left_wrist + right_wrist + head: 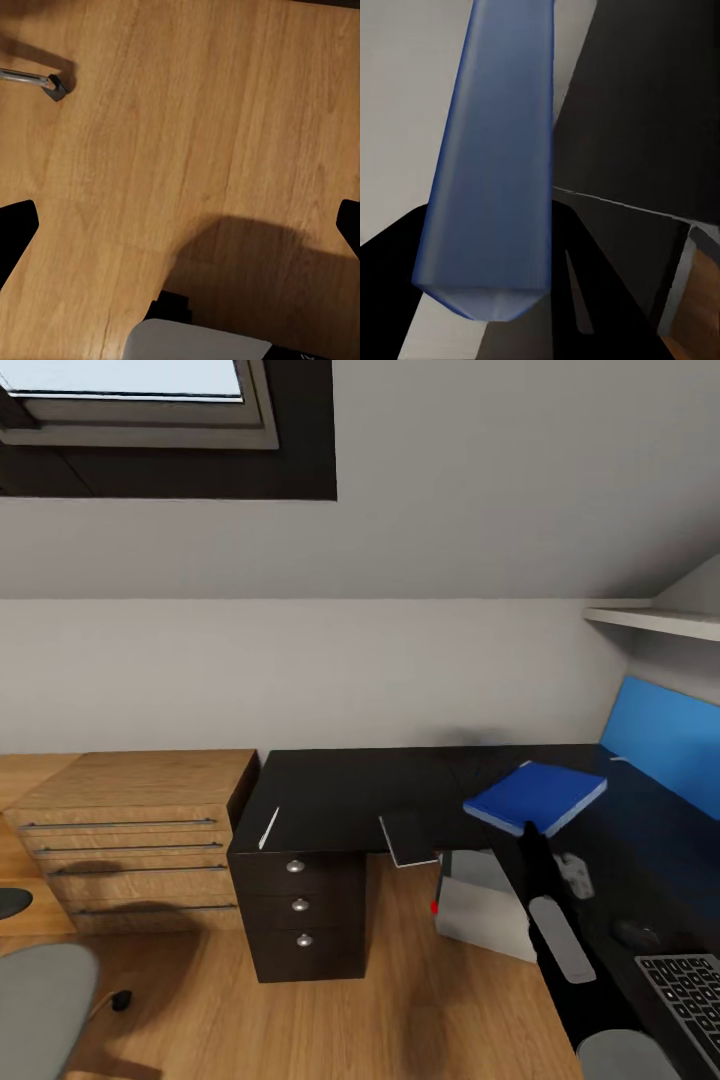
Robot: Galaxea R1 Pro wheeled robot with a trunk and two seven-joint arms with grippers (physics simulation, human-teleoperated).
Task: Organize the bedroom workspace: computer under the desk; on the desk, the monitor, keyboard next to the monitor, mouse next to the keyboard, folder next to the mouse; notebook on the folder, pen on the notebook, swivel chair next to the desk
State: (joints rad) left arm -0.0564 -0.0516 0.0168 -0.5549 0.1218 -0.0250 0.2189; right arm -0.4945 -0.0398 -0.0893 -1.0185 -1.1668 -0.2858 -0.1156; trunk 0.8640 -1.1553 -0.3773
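- The right gripper (528, 832) was clamped on the edge of the blue folder (537, 796) & held it up over the dark bench (340, 790).
- In the right wrist view the folder (495, 150) ran long & flat between the black fingers (592, 300).
- The left gripper (180, 225) had its fingers wide apart w/ nothing in it, above the wood floor (187, 112).
- Near the folder were a small dark pad (408, 838) at the bench edge & a thin white pen (269, 827).
- The keyboard (690, 990) lay at the right.
- To do it well, I think: keep the folder level, go slow, put it down flat near the mouse (636, 933), not on the bench edge.
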